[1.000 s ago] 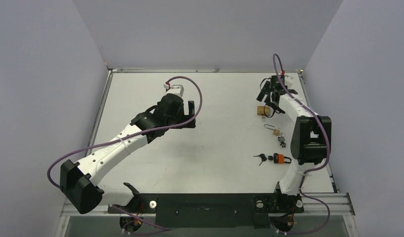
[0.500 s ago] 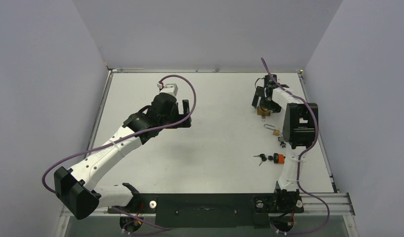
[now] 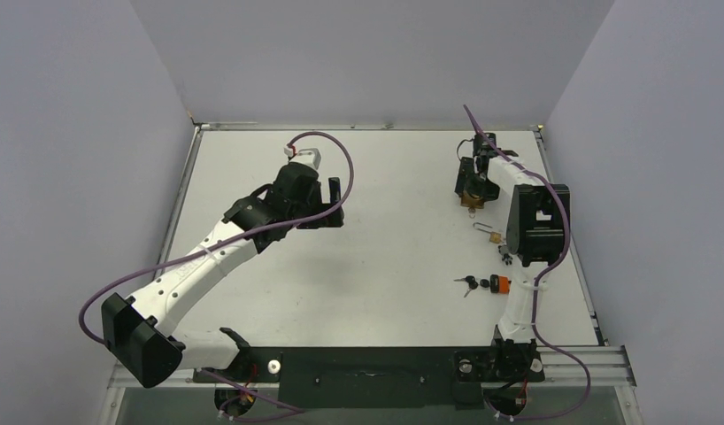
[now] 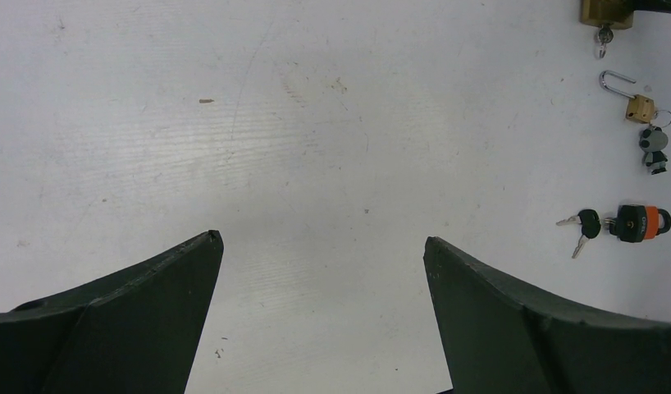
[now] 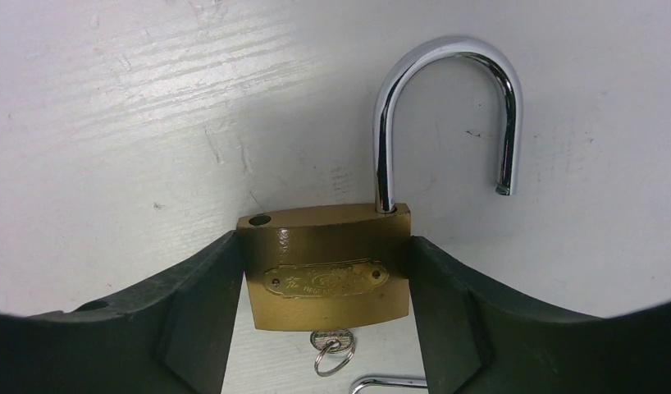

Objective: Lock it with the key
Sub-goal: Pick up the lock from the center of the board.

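Note:
A large brass padlock (image 5: 328, 271) lies flat on the white table, its steel shackle (image 5: 447, 107) swung open. Its key (image 5: 332, 341) sits in the keyhole at the bottom, with a small ring hanging from it. My right gripper (image 5: 326, 240) is shut on the padlock body, one finger pressed against each side. From above, this padlock (image 3: 471, 198) is at the far right, under the right gripper (image 3: 472, 181). My left gripper (image 3: 334, 202) hovers over the middle of the table. In the left wrist view the left gripper (image 4: 320, 238) is open, with only bare table between its fingers.
A small brass padlock (image 3: 493, 235) with an open shackle lies nearer than the large one, next to a dark grey trinket (image 3: 504, 257). Nearer still are an orange and black padlock (image 3: 500, 284) and black-headed keys (image 3: 467, 283). The table's right edge (image 3: 566, 221) is close by.
My right gripper came down over the large brass padlock and its fingers closed onto the body. The left arm shifted slightly left and stayed open.

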Controlling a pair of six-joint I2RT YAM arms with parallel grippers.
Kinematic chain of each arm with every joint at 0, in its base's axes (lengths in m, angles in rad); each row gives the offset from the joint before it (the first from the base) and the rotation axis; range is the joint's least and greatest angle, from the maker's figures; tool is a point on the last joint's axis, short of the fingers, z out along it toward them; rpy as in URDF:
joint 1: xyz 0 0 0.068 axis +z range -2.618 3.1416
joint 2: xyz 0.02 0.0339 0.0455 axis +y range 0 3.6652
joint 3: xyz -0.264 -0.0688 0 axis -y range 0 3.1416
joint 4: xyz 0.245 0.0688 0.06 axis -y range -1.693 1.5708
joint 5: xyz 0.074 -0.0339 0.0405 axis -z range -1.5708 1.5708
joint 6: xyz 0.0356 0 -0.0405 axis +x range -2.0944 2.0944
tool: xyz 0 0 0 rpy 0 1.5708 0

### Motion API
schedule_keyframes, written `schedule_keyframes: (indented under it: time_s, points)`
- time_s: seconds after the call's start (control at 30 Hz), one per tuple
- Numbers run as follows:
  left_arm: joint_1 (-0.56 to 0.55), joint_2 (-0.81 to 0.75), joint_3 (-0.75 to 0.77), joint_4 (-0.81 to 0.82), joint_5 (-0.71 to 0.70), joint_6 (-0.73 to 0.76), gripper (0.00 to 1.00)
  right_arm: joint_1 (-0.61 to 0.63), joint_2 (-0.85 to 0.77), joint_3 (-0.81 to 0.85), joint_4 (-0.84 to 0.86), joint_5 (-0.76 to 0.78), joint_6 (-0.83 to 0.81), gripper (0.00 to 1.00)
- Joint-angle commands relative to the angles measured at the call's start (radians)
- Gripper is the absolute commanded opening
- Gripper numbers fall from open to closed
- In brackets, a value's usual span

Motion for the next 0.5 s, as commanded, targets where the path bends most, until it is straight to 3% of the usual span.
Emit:
schedule_keyframes:
  time_s: [0.0,0.03,0.1,0.47]
  points:
    - [0.01,0.005,0.057,-0.011,0.026,0.0,0.93,-0.007,0.021,0.026,-0.035,-0.045,-0.026,0.36]
    - [0.011,0.007,0.06,-0.013,0.029,-0.002,0.93,-0.009,0.012,0.025,-0.036,-0.081,-0.023,0.26]
    - [0.015,0.009,0.061,-0.017,0.028,-0.007,0.93,-0.001,-0.005,0.022,-0.035,-0.135,-0.013,0.23]
    - [0.08,0.051,0.014,0.051,0.092,-0.092,0.93,0.189,-0.168,-0.064,-0.02,-0.168,0.013,0.21]
